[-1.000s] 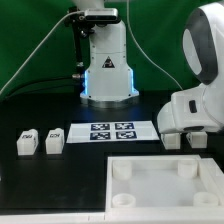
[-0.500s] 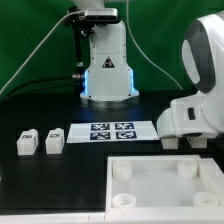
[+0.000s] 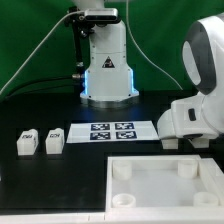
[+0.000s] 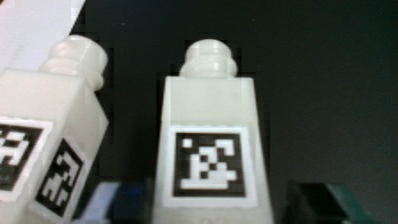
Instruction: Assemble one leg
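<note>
In the wrist view two white legs stand side by side, each with a round peg on top and a square marker on its face. One leg stands between my fingers. The other leg is beside it, outside the jaws. My gripper is open, with a dark finger on either side of the middle leg and a gap showing on one side. In the exterior view my gripper is at the right, low over the table and mostly hidden by the white hand. Two more legs stand at the left.
The marker board lies in the middle of the table. The large white tray with corner sockets lies in front of my hand. The robot base stands at the back, before a green curtain.
My hand has shifted a little lower since the earliest frame. Nothing else has moved.
</note>
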You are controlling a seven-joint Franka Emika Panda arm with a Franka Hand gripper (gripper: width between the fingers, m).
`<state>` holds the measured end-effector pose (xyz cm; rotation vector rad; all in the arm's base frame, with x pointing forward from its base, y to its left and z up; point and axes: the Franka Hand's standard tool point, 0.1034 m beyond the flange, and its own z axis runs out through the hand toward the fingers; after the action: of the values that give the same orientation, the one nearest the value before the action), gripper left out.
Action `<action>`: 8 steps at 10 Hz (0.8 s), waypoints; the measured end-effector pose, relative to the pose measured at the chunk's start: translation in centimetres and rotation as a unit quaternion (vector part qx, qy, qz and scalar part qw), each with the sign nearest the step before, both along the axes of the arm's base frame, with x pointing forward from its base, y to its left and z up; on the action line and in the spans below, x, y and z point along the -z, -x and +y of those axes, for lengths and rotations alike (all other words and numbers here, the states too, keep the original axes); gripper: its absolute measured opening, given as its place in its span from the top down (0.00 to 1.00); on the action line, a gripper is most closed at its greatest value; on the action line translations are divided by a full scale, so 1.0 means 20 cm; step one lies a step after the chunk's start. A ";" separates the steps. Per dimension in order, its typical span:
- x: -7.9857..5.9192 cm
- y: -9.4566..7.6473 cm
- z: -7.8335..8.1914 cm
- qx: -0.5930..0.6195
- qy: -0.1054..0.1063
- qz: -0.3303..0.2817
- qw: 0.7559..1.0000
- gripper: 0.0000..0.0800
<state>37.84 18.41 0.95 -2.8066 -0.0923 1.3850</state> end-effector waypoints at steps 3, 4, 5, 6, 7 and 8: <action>0.00 0.00 0.00 0.000 0.000 0.000 1.000 0.64; 0.00 0.00 0.00 0.000 0.000 0.000 1.000 0.64; 0.00 0.00 0.00 0.000 0.000 0.000 1.000 0.64; 0.00 0.00 0.00 0.000 0.000 0.000 1.000 0.64; 0.00 0.00 0.00 0.000 0.000 0.000 1.000 0.64; 0.00 0.00 0.00 0.000 0.000 0.000 1.000 0.64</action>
<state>37.85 18.41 0.96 -2.8066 -0.0921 1.3849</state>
